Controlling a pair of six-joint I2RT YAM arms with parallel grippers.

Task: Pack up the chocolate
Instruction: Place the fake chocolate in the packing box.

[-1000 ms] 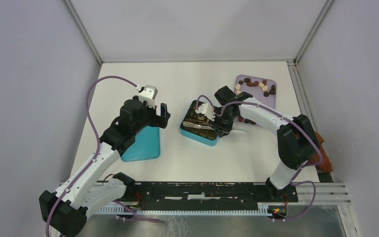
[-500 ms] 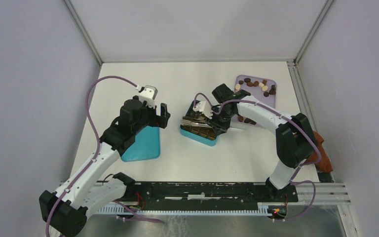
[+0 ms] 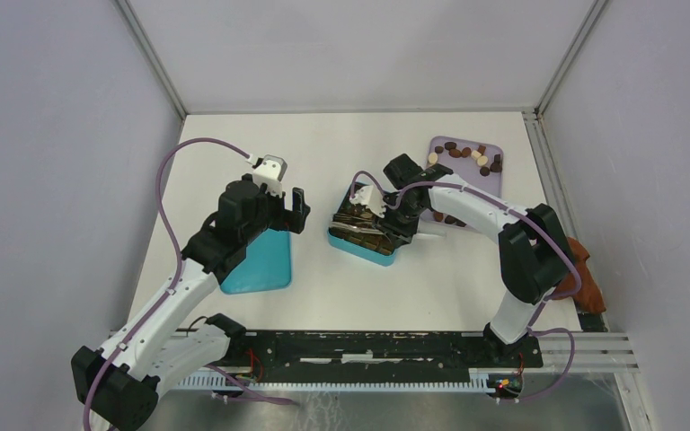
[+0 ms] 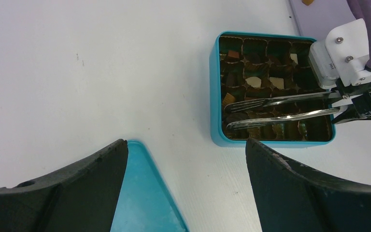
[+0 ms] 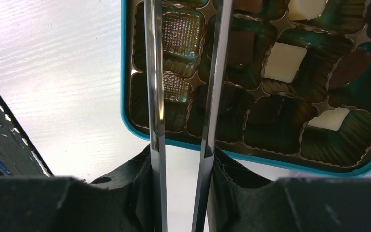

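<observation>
the step in hand, as i read it, is setting pieces into the teal box [image 4: 214, 92] in the middle of the worktop [image 4: 101, 72]. the right pincer [image 5: 181, 169] is clamped on the handle end of the metal tongs [image 5: 155, 96], whose two blades reach leftward over the near cups of the box. the blades stand apart, and in the left wrist view no piece shows between their forked tips, so i judge the tongs empty.

some chocolate [image 5: 282, 60] sits in the box's fluted cups, cream and dark pieces, with several cups bare. more pieces lie loose on the purple tray [image 3: 490, 184] at the far right.

the next move likely calls for lifting the tongs clear of the box wall, swinging right to the tray and squeezing on one piece without scattering its neighbours.

the right arm is folded at the elbow, its wrist low over the box's right side. the left pincer [image 4: 186, 145] hangs wide apart, holding nothing, over the far edge of the teal lid [image 4: 145, 203] at the left, near the box but not touching it.
</observation>
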